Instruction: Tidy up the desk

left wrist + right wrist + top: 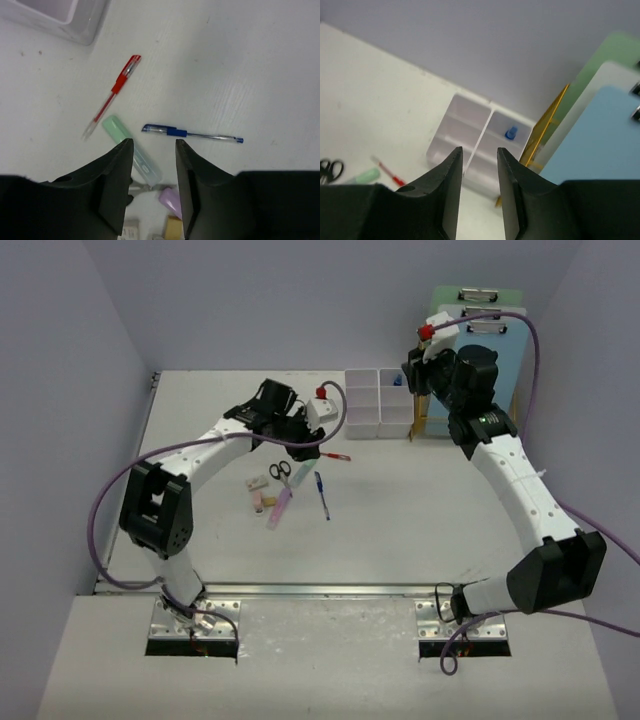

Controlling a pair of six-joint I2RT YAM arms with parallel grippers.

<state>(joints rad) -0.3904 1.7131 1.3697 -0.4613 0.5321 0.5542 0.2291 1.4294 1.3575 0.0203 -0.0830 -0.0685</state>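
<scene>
Left gripper [153,142], narrowly parted and empty, hangs left of the organizer [380,405]; right gripper [479,150] likewise over its right edge; plain desk [420,530] before it.

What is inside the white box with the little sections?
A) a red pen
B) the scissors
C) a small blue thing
C: a small blue thing sits in one compartment of the white box, while the red pen and the scissors lie out on the desk.
</scene>
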